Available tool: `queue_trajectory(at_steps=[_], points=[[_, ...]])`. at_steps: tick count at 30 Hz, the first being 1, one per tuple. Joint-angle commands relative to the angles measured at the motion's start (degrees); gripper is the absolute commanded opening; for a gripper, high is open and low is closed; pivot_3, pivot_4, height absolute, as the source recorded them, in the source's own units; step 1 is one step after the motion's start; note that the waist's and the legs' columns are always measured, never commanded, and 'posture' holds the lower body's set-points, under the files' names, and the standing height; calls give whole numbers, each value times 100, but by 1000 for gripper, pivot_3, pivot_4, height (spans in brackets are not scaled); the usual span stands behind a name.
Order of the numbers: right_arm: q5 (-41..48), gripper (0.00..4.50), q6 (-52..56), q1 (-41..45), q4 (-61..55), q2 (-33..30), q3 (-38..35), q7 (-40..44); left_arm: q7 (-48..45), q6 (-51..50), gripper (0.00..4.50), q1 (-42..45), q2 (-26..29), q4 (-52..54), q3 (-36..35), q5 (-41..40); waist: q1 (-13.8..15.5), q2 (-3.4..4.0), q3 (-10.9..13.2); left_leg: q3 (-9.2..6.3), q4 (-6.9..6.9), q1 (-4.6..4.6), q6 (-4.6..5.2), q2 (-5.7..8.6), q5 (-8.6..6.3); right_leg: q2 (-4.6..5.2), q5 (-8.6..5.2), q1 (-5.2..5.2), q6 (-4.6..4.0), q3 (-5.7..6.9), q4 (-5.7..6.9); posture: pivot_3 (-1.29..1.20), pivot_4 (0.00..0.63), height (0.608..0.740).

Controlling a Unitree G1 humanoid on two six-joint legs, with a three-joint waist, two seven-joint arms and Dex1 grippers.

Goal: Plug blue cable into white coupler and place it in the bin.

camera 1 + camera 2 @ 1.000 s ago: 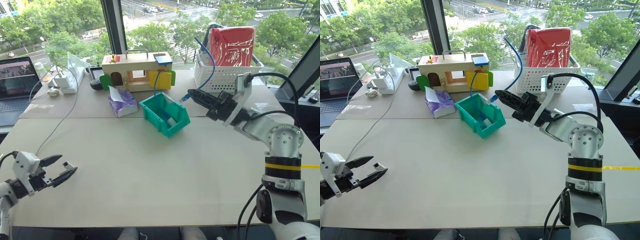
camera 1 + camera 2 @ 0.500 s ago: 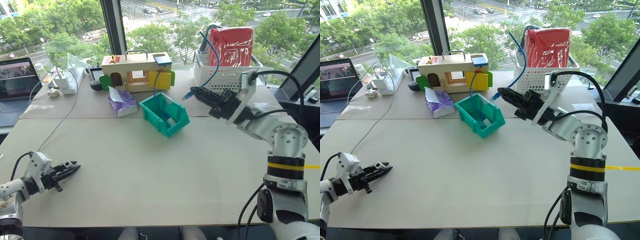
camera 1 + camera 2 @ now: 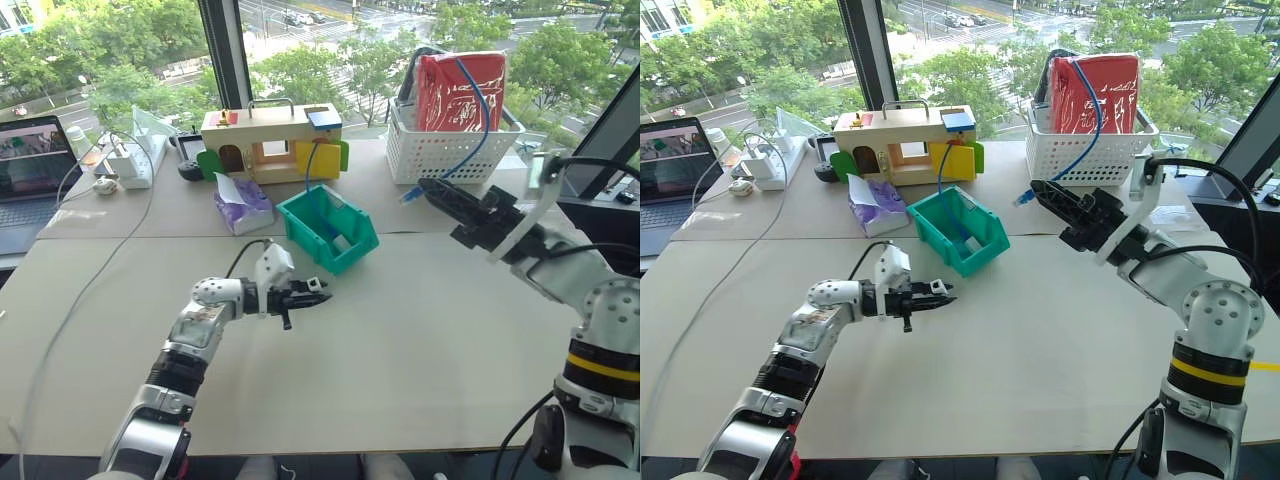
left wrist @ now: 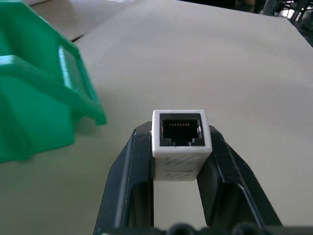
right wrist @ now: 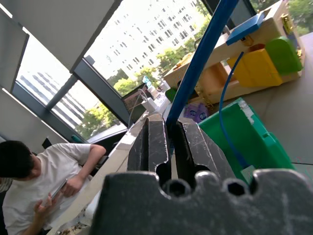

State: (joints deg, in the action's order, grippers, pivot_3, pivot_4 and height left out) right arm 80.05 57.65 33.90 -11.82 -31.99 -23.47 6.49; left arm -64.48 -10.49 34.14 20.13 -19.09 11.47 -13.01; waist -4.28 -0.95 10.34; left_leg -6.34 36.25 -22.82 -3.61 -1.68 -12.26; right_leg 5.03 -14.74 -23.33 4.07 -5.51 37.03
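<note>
Blue cable (image 3: 478,118) is pinched in the right tool (image 3: 432,187), right of the bin (image 3: 328,229); the left tool (image 3: 316,291) clamps the white coupler (image 4: 181,137) near the bin.

teal-green bin (image 3: 345,240), light-blue cable (image 3: 478,130), white coupler (image 4: 180,142), white lattice basket (image 3: 440,155) holding a red bag (image 3: 460,90).

Pale beige table (image 3: 420,370) before tall daylit windows (image 3: 130,50), green trees (image 3: 320,70) and street outside.
</note>
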Motion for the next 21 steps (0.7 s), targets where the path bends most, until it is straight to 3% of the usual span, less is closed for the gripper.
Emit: queue_trajectory(at_steps=[1, 9, 18, 20, 21], points=[[-159, 0, -134, -311, -829, -245, -19, -156, -91, 86, 686, 55, 10, 100, 486, 428, 24, 0, 0, -1, 0, -1, 0, 0, 0, 0, 0, 1, 0, 1, 0, 0, 150, 740], [-175, 0, -352, -917, -1513, -170, 62, -471, 254, 42, 686, -115, -428, 200, 794, 612, 61, -1, 0, -1, 6, -3, 0, 2, 1, 2, 0, 4, 1, 0, -3, 0, 150, 740], [-159, 0, -473, -956, -1497, -278, 71, -504, 228, 549, 686, -75, -214, -151, 924, 1004, 46, -1, 0, -1, 6, 3, 0, 2, 1, 2, -1, 11, 1, 0, -3, 0, 150, 740], [-146, 0, -486, -945, -1495, -280, 84, -502, 244, 529, 1689, -26, -209, -195, 877, 987, 45, -1, 0, -1, 6, 4, 0, 2, 1, 1, -1, 12, 1, 0, -3, 0, 150, 740], [-137, 0, -493, -945, -1494, -282, 87, -499, 258, 511, 1938, -8, -215, -207, 855, 973, 44, -1, 0, -1, 6, 5, 0, 2, 1, 1, -1, 13, 1, 0, -3, 0, 150, 740]])
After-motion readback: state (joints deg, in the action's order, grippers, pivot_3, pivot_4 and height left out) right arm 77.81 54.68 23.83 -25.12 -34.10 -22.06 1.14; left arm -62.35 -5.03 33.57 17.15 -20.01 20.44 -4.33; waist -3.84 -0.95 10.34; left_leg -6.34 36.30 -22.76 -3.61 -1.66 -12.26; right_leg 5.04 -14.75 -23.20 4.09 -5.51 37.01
